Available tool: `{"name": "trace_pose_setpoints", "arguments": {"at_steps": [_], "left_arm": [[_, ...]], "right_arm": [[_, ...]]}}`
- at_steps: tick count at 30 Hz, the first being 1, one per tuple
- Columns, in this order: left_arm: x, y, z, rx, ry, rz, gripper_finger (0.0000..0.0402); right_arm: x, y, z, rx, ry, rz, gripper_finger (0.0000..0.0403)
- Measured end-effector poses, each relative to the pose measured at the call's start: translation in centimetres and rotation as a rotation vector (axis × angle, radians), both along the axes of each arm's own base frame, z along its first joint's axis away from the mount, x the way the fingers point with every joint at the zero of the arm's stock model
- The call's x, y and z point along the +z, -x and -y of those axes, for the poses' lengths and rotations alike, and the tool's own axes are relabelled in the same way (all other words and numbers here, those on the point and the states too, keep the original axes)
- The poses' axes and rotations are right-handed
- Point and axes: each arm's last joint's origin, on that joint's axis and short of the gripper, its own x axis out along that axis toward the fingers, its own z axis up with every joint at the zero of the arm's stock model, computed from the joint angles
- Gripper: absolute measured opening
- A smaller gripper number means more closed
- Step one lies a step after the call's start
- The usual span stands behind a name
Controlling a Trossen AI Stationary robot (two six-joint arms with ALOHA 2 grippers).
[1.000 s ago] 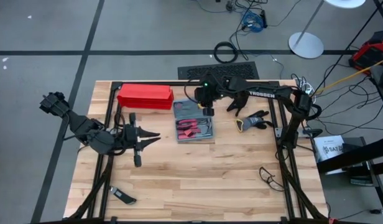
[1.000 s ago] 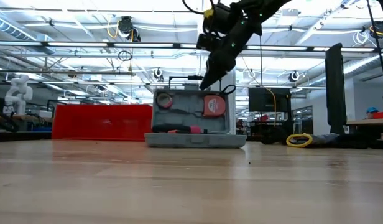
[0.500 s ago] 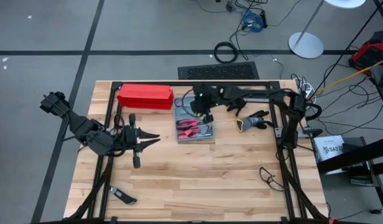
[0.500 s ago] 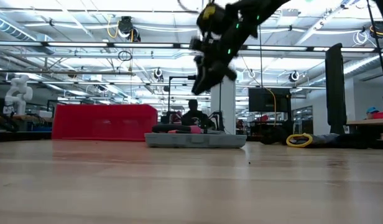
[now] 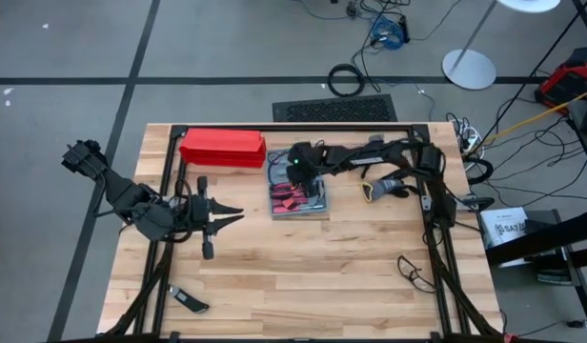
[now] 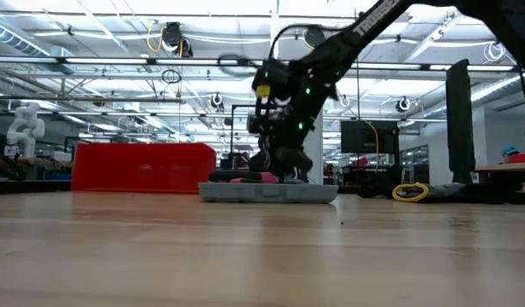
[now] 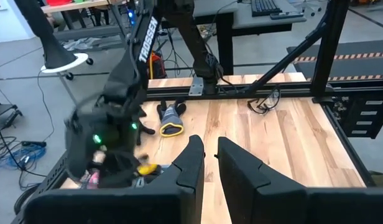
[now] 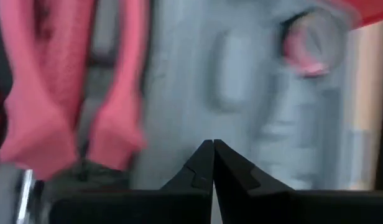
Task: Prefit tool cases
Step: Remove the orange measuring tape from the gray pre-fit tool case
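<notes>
Right gripper (image 5: 295,172), fingertips pressed together with nothing between them in its wrist view, hangs low over the flat blue-grey plastic clamshell tool case (image 5: 298,193), which lies open near the table's twelve o'clock edge, just at three o'clock of the long bright red plastic box (image 5: 223,148). The step in hand appears to be pushing the case's lid open flat; red-handled pliers (image 8: 73,93) and a round red-faced tool (image 8: 309,40) sit close beneath the fingers. The next move probably calls for leaving the lid and bringing the grippers to the case's sides. Left gripper (image 5: 220,212) waits toward nine o'clock high above the pale wooden tabletop (image 5: 322,276), its fingers a little apart. Motion blur hides whether the right fingertips touch the case, and the arm covers the lid half from above. In the level view the case's low wall conceals most of its contents.
</notes>
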Motion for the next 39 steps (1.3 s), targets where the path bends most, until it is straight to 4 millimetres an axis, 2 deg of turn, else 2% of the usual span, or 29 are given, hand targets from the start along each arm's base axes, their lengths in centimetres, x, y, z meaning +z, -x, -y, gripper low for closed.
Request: {"name": "trace_pose_setpoints", "arguments": {"at_steps": [11,16,18,21,25,28,30,34,37,39], "left_arm": [[0.0,0.0,0.0,0.002,0.007,0.002,0.0053],[0.0,0.0,0.0,0.002,0.006,0.001,0.0053],[0.0,0.0,-0.1,0.016,-0.003,0.003,0.0053],[-0.2,-0.1,-0.2,0.07,-0.031,-0.002,0.0053],[-1.4,-0.6,-0.7,0.192,-0.057,-0.056,0.0052],[-4.0,-2.4,-1.6,0.256,-0.051,-0.15,0.0051],[-5.7,-4.1,-2.3,0.268,-0.042,-0.228,0.0051],[-8.6,-8.1,-4.4,0.242,-0.1,-0.381,0.0051],[-10.8,-10.5,-6.7,0.186,-0.163,-0.495,0.0051],[-11.7,-11.4,-8.3,0.18,-0.221,-0.555,0.0051]], "right_arm": [[-0.3,-0.4,-6.3,0.147,-0.089,-0.096,0.0],[0.4,-0.6,-8.3,0.175,-0.065,-0.08,0.0],[1.7,-0.4,-8.7,0.185,-0.057,-0.048,0.0],[4.8,0.2,-9.0,0.179,-0.047,0.025,0.0],[9.0,2.6,-9.6,0.162,-0.107,0.046,0.0],[10.9,5.1,-10.9,0.149,-0.242,0.09,0.0],[10.7,7.0,-12.3,0.141,-0.306,0.122,0.0],[8.2,10.4,-16.0,0.073,-0.308,0.222,0.0],[6.3,11.5,-18.5,0.005,-0.26,0.332,0.0],[6.0,11.6,-19.6,-0.033,-0.256,0.399,0.0]]}}
